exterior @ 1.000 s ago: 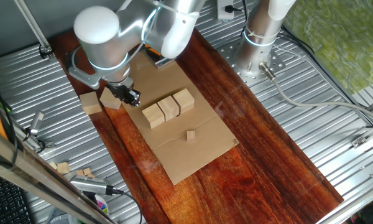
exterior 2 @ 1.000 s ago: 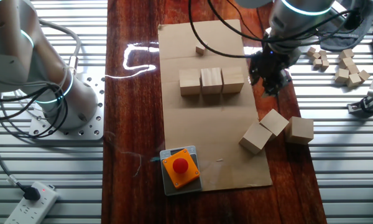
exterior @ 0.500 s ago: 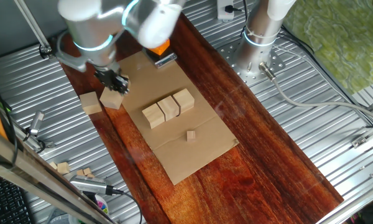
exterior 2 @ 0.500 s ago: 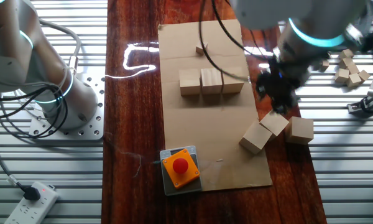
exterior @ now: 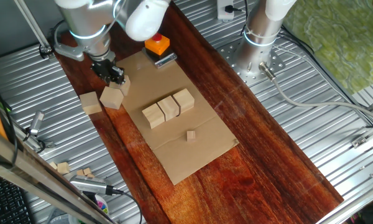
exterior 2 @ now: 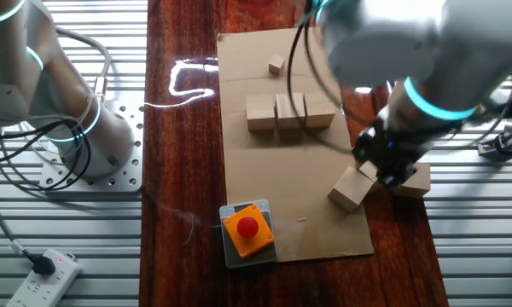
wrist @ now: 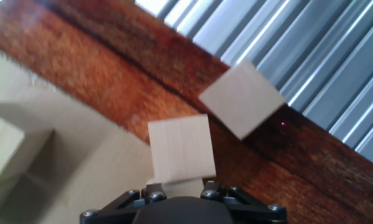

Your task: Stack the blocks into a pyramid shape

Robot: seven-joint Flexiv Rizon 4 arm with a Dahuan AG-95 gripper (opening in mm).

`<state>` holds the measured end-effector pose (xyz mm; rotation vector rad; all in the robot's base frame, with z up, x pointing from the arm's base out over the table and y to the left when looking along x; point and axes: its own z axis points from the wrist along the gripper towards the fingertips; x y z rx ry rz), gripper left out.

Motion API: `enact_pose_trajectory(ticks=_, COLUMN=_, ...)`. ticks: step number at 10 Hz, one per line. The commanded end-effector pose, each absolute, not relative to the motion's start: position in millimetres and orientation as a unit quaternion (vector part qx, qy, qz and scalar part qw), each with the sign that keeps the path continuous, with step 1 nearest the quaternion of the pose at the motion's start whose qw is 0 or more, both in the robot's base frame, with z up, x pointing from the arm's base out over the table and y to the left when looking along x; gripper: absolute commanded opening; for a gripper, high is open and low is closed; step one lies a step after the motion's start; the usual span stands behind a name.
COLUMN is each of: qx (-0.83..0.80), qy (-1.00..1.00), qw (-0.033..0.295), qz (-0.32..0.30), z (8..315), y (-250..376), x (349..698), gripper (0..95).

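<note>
Lowered since earlier, gripper (exterior: 115,75) hovers over loose block (wrist: 181,148); jaws partly open.

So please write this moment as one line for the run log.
stage: reaching for loose block | gripper: above block, partly open | base row: three blocks side by side on cardboard | upper levels: not yet placed

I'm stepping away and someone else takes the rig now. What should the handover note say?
Gripper: over the loose blocks at the cardboard's edge; partly open, nothing visibly gripped.
Base row of three blocks sits side by side on the cardboard sheet.
Loose blocks lie by the cardboard edge, one directly below the hand, another beside it on the wood.
Done: bottom row. Left: second tier and top block.
</note>
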<state>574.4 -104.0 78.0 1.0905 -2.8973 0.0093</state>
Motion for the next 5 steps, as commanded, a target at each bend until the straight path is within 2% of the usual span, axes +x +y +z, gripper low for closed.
enact_pose_trajectory(ticks=1, qx=0.360, qy=-0.933, qw=0.027, qz=-0.006, z=72.7, y=-106.9, x=568.6, gripper=57.0)
enact_pose_trajectory(ticks=2, qx=0.362, qy=-0.932, qw=0.028, qz=-0.006, z=71.9, y=-107.4, x=567.2, gripper=76.0)
enact_pose_trajectory(ticks=5, qx=0.370, qy=-0.929, qw=0.028, qz=-0.005, z=67.3, y=-108.0, x=562.2, gripper=76.0)
